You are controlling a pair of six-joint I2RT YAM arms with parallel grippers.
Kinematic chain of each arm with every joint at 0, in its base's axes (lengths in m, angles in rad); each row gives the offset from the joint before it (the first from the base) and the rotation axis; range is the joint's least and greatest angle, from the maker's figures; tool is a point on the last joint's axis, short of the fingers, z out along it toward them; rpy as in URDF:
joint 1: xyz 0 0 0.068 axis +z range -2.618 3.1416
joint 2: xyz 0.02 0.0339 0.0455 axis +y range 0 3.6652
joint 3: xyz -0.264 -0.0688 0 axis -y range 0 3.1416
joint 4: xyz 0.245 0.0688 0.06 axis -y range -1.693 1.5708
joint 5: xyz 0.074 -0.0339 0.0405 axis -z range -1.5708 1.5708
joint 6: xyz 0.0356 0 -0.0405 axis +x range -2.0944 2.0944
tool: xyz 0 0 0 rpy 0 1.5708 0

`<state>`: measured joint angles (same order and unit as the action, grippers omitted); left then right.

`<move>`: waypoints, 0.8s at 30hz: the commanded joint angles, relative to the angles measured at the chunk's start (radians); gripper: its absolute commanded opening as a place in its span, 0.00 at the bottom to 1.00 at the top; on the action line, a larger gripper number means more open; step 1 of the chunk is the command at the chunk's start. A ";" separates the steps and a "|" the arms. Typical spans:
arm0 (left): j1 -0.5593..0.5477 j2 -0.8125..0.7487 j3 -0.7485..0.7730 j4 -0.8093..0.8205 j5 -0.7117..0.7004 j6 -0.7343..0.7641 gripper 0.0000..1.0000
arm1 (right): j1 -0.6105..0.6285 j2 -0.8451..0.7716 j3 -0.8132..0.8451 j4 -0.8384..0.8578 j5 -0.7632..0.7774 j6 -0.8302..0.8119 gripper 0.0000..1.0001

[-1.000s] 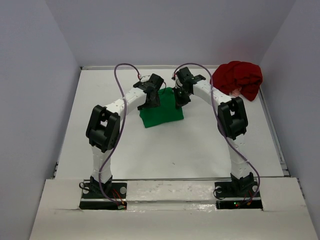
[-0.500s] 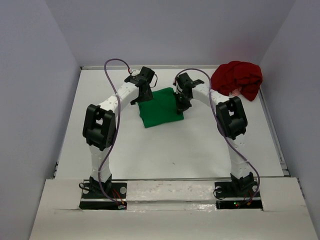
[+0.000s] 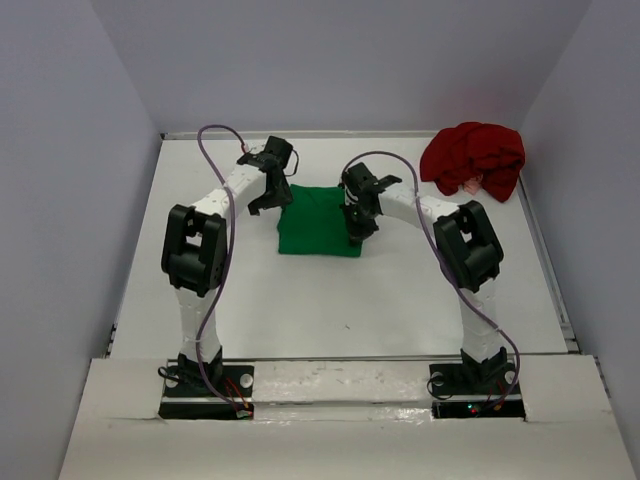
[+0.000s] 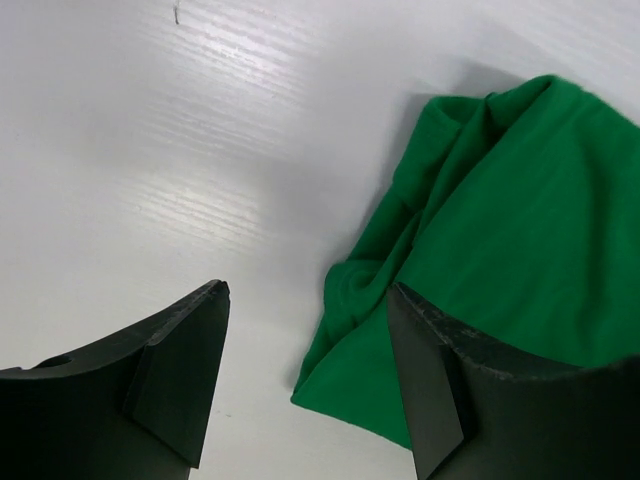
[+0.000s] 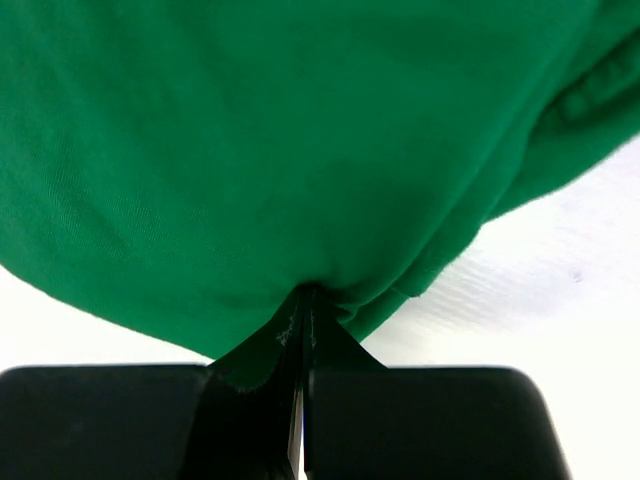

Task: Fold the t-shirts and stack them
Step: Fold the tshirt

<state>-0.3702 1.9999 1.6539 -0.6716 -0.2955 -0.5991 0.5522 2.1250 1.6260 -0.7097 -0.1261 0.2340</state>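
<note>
One green t-shirt (image 3: 318, 222) folded into a flat, rough rectangle between both grippers, long axis running from one towards the other. Pinched at its right edge by the right gripper (image 3: 356, 234), closed tight, cloth bunched at the tips. Just off its far-left corner, the left gripper (image 3: 267, 200), spread wide, holding nothing, over bare table (image 3: 330, 300). One red t-shirt (image 3: 472, 158) crumpled in a heap, well beyond the right gripper, to its right.

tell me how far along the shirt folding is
Done: the green t-shirt looks folded into a rough rectangle. In hand: the right gripper is shut on its edge, while the left gripper is open beside it, holding nothing. Left: the red t-shirt sits crumpled in the far right corner, unfolded and unstacked.
</note>
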 commanded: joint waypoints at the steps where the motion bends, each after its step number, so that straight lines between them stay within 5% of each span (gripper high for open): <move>1: 0.025 -0.078 -0.074 0.032 0.036 0.027 0.74 | 0.034 -0.053 -0.021 0.035 0.029 0.025 0.00; 8: 0.086 -0.225 -0.287 0.227 0.222 0.048 0.93 | 0.034 -0.131 -0.012 0.016 0.048 0.008 0.00; 17: 0.151 -0.300 -0.335 0.270 0.272 0.097 0.94 | 0.034 -0.258 0.038 -0.062 0.069 -0.005 0.00; 24: 0.235 -0.254 -0.393 0.415 0.652 0.147 0.89 | 0.043 -0.405 0.066 -0.117 0.105 -0.012 0.00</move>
<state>-0.1802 1.7397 1.2922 -0.3515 0.0937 -0.4988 0.5842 1.8256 1.6283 -0.7818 -0.0555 0.2382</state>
